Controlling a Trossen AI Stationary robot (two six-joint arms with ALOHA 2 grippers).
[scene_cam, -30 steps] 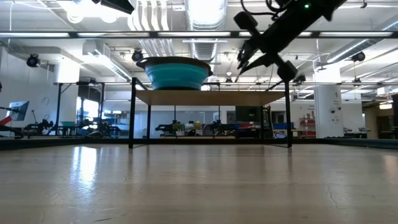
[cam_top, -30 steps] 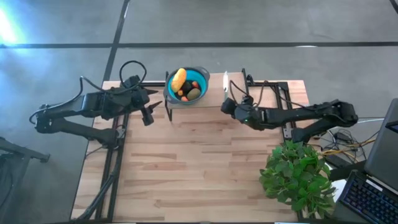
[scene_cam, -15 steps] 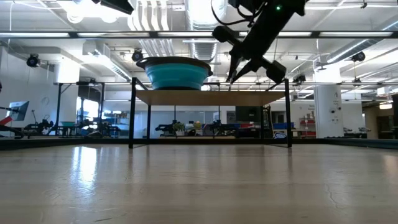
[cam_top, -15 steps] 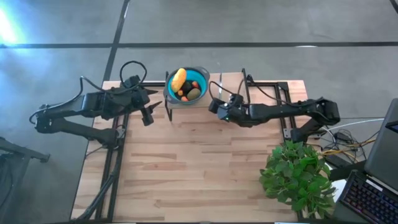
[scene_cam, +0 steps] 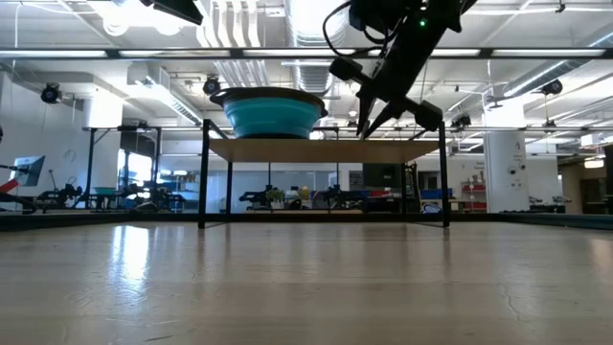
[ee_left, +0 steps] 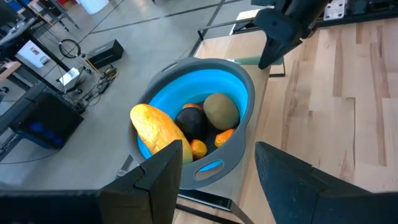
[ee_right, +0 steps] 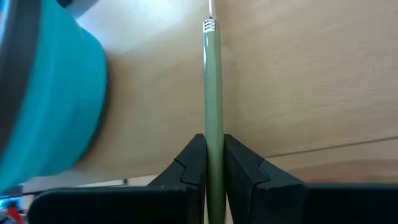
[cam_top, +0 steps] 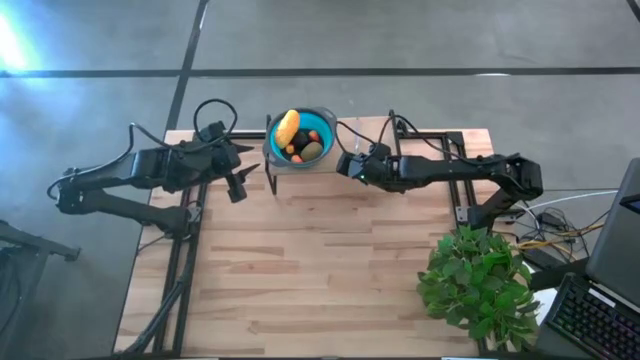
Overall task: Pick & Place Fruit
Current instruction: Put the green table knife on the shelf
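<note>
The fruit lies piled in a blue bowl at the worktop's far edge. Just right of it, the right end effector is clenched on a thin green stick. The left end effector hangs released beside the bowl's left.

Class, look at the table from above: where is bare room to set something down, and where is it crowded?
The wooden table is bare across its middle and near-left part, bordered by the leafy plant. It is crowded at the far edge, around the bowl, where the left gripper and right gripper sit.
</note>
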